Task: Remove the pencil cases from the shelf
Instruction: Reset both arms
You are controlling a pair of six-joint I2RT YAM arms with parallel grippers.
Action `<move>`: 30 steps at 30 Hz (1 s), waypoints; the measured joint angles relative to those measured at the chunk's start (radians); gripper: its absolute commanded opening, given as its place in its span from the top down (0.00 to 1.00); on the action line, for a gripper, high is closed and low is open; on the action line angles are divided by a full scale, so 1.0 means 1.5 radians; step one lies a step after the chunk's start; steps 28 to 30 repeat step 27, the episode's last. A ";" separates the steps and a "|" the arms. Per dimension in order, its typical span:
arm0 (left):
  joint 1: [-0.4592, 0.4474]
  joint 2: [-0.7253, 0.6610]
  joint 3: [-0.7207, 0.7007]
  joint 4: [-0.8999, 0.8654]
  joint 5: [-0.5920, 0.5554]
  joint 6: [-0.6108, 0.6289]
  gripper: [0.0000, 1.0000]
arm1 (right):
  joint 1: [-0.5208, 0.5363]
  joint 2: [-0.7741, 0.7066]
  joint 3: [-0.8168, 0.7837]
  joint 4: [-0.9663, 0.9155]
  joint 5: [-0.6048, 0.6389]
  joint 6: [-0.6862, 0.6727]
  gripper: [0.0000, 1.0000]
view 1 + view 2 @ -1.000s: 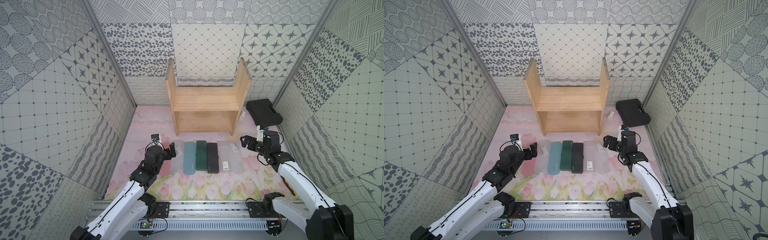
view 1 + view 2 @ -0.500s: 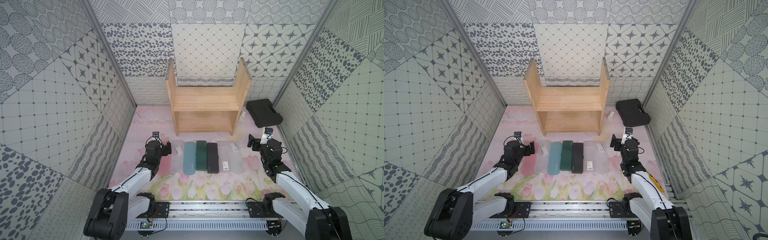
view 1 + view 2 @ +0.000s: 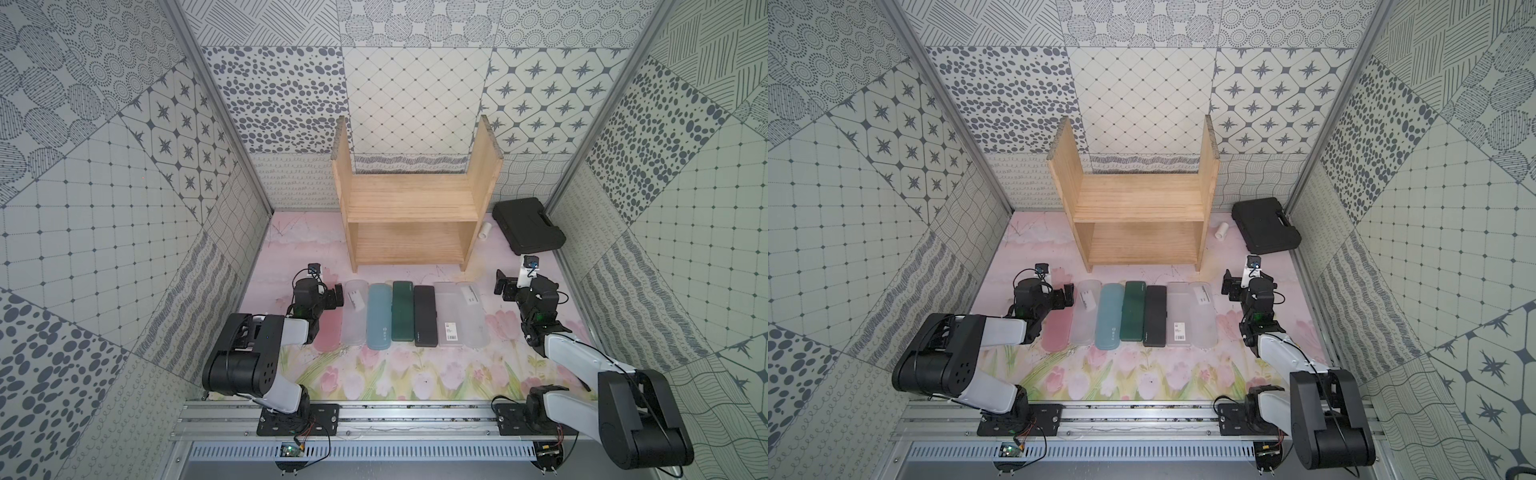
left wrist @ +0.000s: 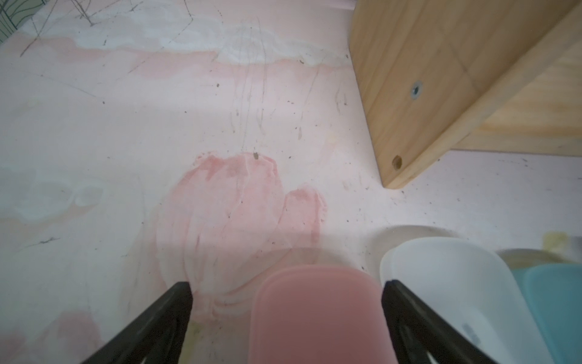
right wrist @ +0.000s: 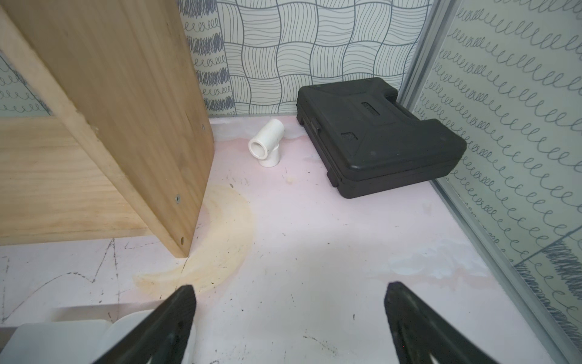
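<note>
Left wrist view puts the pink case (image 4: 318,312) between your left jaws, which stand spread wide and pinch nothing, one finger poised over the edge of the frosted case (image 4: 447,283) next door. Both top views show the shelf (image 3: 409,208) bare on both tiers and all seven pencil cases (image 3: 402,311) lying side by side on the counter (image 3: 374,374) in front of it, so the job looks finished and the risk now is undoing it. Close or drop those left jaws and you would likely grab the pink case or press onto its frosted neighbour; swing sideways and you could shove the whole row, since the cases lie so tight together. Your right jaws are likewise spread and empty, over bare counter just beside the last frosted case (image 3: 473,316), and the right wrist view has one finger overlapping that end of the row, so a careless dip could clip it. Lift both sets of jaws straight up before pulling back, minding the shelf's front posts, the black toolbox (image 5: 374,135) and the white pipe fitting (image 5: 266,146) beyond your right jaws
</note>
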 measured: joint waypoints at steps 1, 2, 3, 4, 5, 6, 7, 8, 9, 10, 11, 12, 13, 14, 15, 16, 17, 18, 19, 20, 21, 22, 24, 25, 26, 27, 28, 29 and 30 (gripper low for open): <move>-0.001 0.002 0.001 0.007 0.002 0.000 0.01 | -0.002 0.016 0.000 0.011 -0.003 0.000 0.02; -0.001 0.003 0.001 0.011 0.005 0.000 0.01 | -0.003 0.033 0.000 0.024 -0.008 0.000 0.02; -0.001 0.003 0.001 0.015 0.006 0.001 0.01 | -0.005 0.053 -0.001 0.042 -0.009 0.001 0.02; -0.002 0.003 0.001 0.021 0.008 0.001 0.01 | -0.006 0.072 -0.001 0.056 -0.010 0.001 0.02; -0.002 0.004 0.001 0.024 0.008 0.001 0.01 | -0.007 0.087 0.000 0.064 -0.013 0.003 0.02; -0.002 0.004 0.001 0.027 0.009 0.001 0.01 | -0.009 0.103 0.000 0.073 -0.015 0.004 0.02; -0.002 0.004 0.001 0.029 0.010 0.001 0.01 | -0.009 0.122 0.003 0.085 -0.018 0.005 0.02; -0.002 0.004 0.001 0.031 0.011 0.001 0.01 | -0.009 0.143 0.006 0.104 -0.021 0.007 0.02; -0.002 0.004 0.001 0.032 0.011 0.001 0.01 | -0.009 0.172 0.008 0.129 -0.023 0.009 0.02; -0.003 0.004 0.001 0.033 0.012 0.001 0.01 | -0.009 0.202 0.010 0.156 -0.026 0.011 0.02; -0.003 0.004 0.001 0.033 0.013 0.001 0.01 | -0.009 0.221 0.013 0.157 -0.027 0.011 0.02; -0.003 0.004 0.001 0.034 0.013 0.001 0.01 | -0.009 0.233 0.017 0.150 -0.030 0.011 0.02; -0.003 0.004 0.001 0.033 0.013 0.001 0.01 | -0.009 0.237 0.017 0.152 -0.032 0.011 0.02; -0.004 0.004 0.001 0.034 0.015 0.001 0.01 | -0.009 0.239 0.017 0.157 -0.033 0.011 0.02; -0.004 0.004 0.001 0.034 0.016 0.001 0.01 | -0.009 0.238 0.018 0.160 -0.035 0.011 0.02; -0.004 0.004 0.001 0.034 0.016 0.001 0.01 | -0.009 0.238 0.021 0.161 -0.036 0.011 0.02; -0.004 0.004 0.001 0.034 0.016 0.001 0.01 | -0.009 0.238 0.023 0.164 -0.038 0.011 0.02; -0.004 0.004 0.001 0.034 0.017 0.001 0.01 | -0.009 0.238 0.025 0.165 -0.038 0.011 0.02; -0.004 0.004 0.001 0.034 0.017 0.001 0.01 | -0.009 0.238 0.027 0.167 -0.039 0.011 0.02; -0.004 0.004 0.001 0.034 0.018 0.001 0.01 | -0.009 0.238 0.028 0.167 -0.040 0.010 0.02; -0.004 0.004 0.001 0.034 0.018 0.001 0.01 | -0.009 0.238 0.028 0.168 -0.041 0.010 0.02; -0.004 0.004 0.001 0.034 0.018 0.001 0.01 | -0.009 0.238 0.028 0.168 -0.041 0.011 0.02; -0.004 0.004 0.001 0.034 0.018 0.001 0.01 | -0.009 0.238 0.028 0.168 -0.042 0.010 0.02; -0.004 0.004 0.001 0.034 0.018 0.001 0.01 | -0.009 0.238 0.028 0.168 -0.042 0.011 0.02; -0.004 0.004 0.001 0.034 0.018 0.001 0.01 | -0.009 0.238 0.028 0.168 -0.043 0.011 0.02; -0.004 0.004 0.001 0.034 0.018 0.001 0.01 | -0.009 0.238 0.028 0.168 -0.043 0.010 0.02; -0.004 0.004 0.001 0.034 0.018 0.001 0.01 | -0.009 0.238 0.028 0.168 -0.043 0.010 0.02; -0.004 0.004 0.001 0.034 0.018 0.001 0.01 | -0.009 0.238 0.028 0.168 -0.043 0.010 0.02; -0.004 0.004 0.001 0.034 0.018 0.001 0.01 | -0.009 0.238 0.028 0.168 -0.043 0.010 0.02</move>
